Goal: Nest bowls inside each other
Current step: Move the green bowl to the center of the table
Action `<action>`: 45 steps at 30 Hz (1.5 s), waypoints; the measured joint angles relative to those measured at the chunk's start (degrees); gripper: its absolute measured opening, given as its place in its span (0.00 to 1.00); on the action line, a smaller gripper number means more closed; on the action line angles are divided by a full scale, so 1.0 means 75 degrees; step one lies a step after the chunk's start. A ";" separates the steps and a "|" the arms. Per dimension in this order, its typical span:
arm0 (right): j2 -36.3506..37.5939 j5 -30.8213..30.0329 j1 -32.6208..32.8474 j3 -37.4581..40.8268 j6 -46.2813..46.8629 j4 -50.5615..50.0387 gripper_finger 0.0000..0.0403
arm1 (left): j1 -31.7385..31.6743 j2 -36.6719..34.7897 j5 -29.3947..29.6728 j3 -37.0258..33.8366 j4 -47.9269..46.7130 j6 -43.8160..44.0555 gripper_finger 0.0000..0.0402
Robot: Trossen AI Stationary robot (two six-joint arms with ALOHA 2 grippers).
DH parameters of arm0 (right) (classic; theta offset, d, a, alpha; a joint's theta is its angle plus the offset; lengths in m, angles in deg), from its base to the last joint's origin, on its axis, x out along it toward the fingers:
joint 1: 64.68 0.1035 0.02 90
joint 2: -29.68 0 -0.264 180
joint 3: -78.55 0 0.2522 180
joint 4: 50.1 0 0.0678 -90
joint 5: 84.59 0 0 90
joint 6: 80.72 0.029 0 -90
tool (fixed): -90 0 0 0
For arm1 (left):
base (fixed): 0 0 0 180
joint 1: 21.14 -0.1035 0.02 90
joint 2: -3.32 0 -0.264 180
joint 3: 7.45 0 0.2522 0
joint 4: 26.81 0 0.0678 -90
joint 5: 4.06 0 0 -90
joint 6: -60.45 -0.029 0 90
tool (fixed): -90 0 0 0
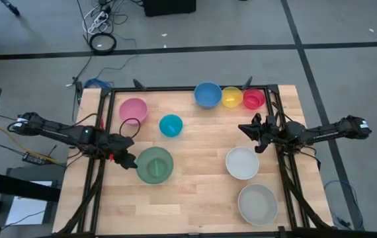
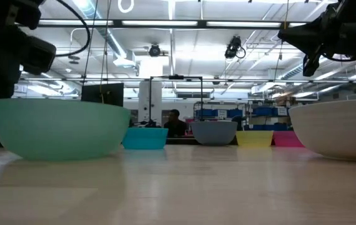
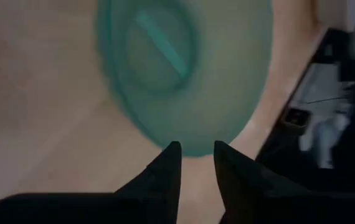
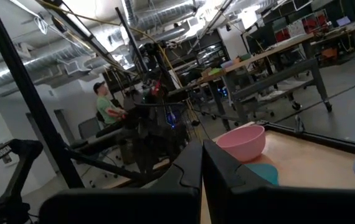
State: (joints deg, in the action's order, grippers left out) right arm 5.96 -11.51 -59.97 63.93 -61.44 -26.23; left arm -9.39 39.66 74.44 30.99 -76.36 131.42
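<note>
Left gripper (image 3: 195,152): fingers slightly spread at the green bowl's (image 1: 155,164) rim, gripping nothing.
Right gripper (image 1: 247,127): pressed together, above the table.

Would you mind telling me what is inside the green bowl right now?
Nothing: the green bowl shows only its bare bottom from above and in the left wrist view. No other bowl is nested in it. The left gripper sits at its rim.

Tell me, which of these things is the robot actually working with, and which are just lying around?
Part of the job: green bowl, pink bowl, cyan bowl, blue bowl, yellow bowl, red bowl, white bowl, grey bowl.

Just lying about: floor cables.
</note>
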 joint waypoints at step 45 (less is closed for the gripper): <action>0.0003 0.0434 0.0000 -0.0003 -0.0193 0.0003 0.01 | -0.0016 0.1354 0.0304 0.0080 0.0034 0.1051 0.27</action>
State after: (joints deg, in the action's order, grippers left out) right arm 5.98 -8.26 -59.97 63.91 -62.89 -26.21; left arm -9.51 49.82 76.72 31.59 -76.11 139.30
